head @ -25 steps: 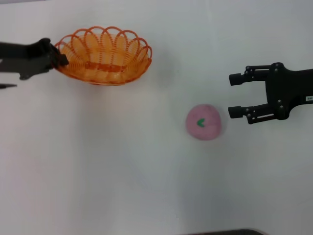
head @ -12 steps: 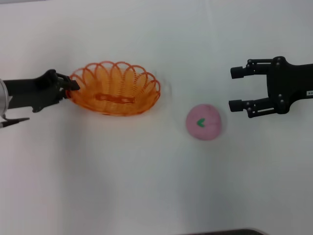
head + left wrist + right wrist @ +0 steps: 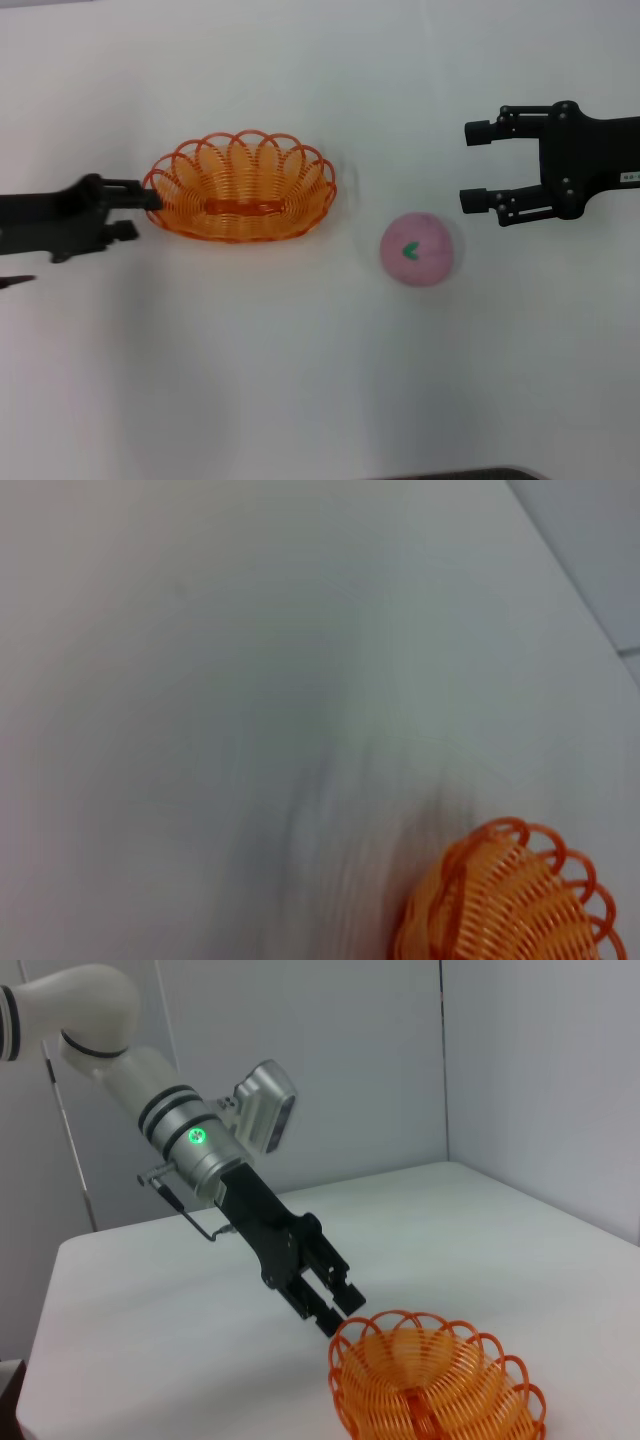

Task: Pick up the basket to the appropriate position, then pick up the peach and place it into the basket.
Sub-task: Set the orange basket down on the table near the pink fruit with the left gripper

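Note:
The orange basket [image 3: 300, 200] stands upright on the white table, left of centre; it also shows in the left wrist view [image 3: 510, 900] and the right wrist view [image 3: 470, 1360]. My left gripper [image 3: 142, 212] is open just off the basket's left rim, its jaws apart and not holding it; the right wrist view shows it [image 3: 338, 1308] beside the rim. The pink peach [image 3: 418, 250] with its green leaf mark lies on the table to the right of the basket. My right gripper [image 3: 476, 166] is open and empty, up and to the right of the peach.
The white table [image 3: 300, 380] spreads around both things. A dark edge shows at the bottom of the head view [image 3: 460, 474]. Walls stand behind the table in the right wrist view.
The basket has come right and nearer to the peach. My left gripper has carried it there and let go of its rim. My right gripper shifted slightly left.

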